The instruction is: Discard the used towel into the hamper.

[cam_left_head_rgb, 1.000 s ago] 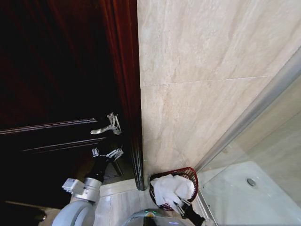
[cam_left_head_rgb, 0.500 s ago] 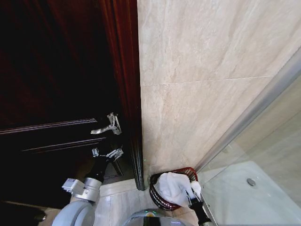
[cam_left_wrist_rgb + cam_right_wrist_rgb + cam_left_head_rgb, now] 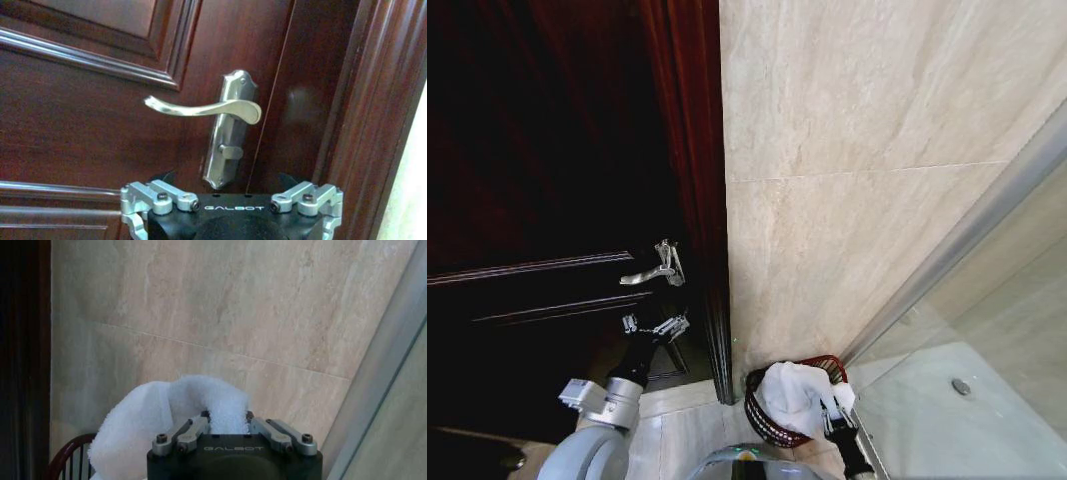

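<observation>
Beige stone-tile wall [image 3: 847, 200] | hamper [image 3: 757, 415] at its foot | right tool [image 3: 227, 417] pinching white towel [image 3: 792, 395]

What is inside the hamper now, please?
A white towel fills the hamper, piled above its rim, with the right hand shut on it. The towel covers the hamper's bottom.

Hampers: one, the dark red hamper [image 3: 767, 425] stood at lower centre of the head view.
Towels: one white towel [image 3: 792, 396].
Grippers: two, left gripper [image 3: 655, 326] and right gripper [image 3: 835, 412].
Door handles: one silver door handle [image 3: 656, 266].
</observation>
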You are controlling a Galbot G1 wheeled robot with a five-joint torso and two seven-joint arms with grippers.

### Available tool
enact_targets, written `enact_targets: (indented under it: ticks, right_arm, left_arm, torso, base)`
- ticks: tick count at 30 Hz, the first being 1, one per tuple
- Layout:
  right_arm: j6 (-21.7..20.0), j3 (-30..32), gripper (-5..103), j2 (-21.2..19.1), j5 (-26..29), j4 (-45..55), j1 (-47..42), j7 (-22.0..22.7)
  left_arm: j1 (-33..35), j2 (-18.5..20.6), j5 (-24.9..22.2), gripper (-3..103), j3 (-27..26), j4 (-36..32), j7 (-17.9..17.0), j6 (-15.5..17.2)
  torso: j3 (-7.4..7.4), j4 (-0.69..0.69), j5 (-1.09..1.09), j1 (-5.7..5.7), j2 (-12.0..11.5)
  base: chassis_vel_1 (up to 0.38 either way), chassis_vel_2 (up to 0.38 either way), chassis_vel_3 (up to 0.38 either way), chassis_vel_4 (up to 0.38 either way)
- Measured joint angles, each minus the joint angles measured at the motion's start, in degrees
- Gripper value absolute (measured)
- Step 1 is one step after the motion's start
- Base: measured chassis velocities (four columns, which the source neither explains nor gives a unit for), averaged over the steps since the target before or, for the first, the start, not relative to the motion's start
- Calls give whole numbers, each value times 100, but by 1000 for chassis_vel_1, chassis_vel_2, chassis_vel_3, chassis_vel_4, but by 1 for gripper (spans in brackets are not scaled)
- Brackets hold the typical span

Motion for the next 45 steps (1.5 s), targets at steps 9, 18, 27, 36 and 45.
enact_targets:
  ticks: [9, 18, 27, 36, 45]
  right_arm:
    - [-203, -102, 18, -7, 400, 293, -99, -83]
    - [-514, -308, 18, -22, 1018, 775, -273, -208]
    - [-1022, 6, 18, 17, 988, 1276, -314, -482]
    - [-757, 101, 18, -25, 1228, 1283, -243, -799]
    - [-765, 49, 18, 21, 1121, 1109, -290, -609]
  left_arm:
    - [0, 0, 0, 100, 0, 0, 0, 0]
    - [0, 0, 0, 100, 0, 0, 0, 0]
    - [0, 0, 0, 100, 0, 0, 0, 0]
    - [0, 0, 0, 100, 0, 0, 0, 0]
    - [0, 0, 0, 100, 0, 0, 0, 0]
  torso:
    - [0, 0, -1, 0, 0]
    - [0, 0, 0, 0, 0]
    - [0, 1, 6, 0, 1]
    - [1, 0, 1, 1, 1]
    - [0, 0, 0, 0, 1]
  base:
    - [0, 0, 0, 0]
    - [0, 0, 0, 0]
    - [0, 0, 0, 0]
    - [0, 0, 0, 0]
    - [0, 0, 0, 0]
